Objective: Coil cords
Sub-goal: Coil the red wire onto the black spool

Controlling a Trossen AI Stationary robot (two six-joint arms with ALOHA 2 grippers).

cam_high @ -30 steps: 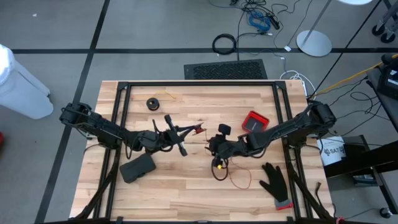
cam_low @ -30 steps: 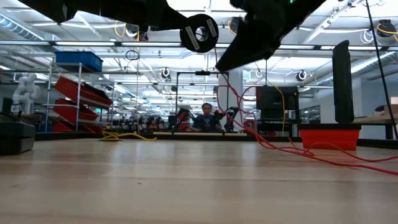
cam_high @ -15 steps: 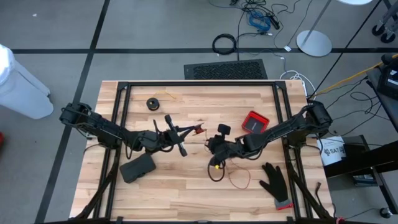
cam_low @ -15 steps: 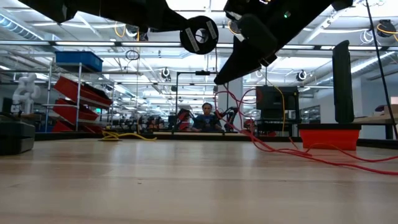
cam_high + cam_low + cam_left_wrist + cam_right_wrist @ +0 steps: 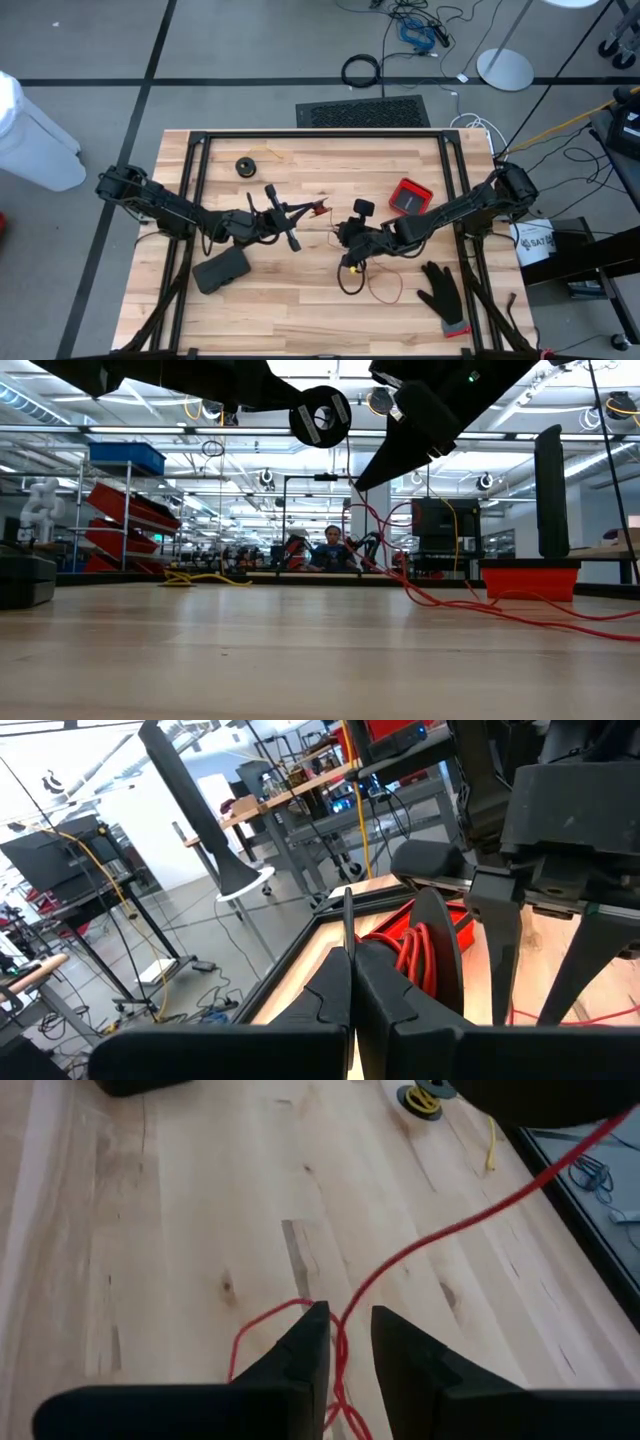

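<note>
While the left gripper (image 5: 300, 211) stays clamped on the spool (image 5: 321, 414) above mid-table, the right gripper (image 5: 346, 1342) has narrowed around the red cord (image 5: 440, 1235) with a gap left, so it's probably about to feed another wrap.

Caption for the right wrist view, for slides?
Right tool straddles the red cord above the table.

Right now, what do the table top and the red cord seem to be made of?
Table top: looks like pale wood planks with a smooth, faintly shiny finish; grain lines, knots and board seams show. Red cord: thin, flexible, smooth, probably plastic-coated or synthetic string; it bends in loose loops, though the weave cannot be made out.
</note>
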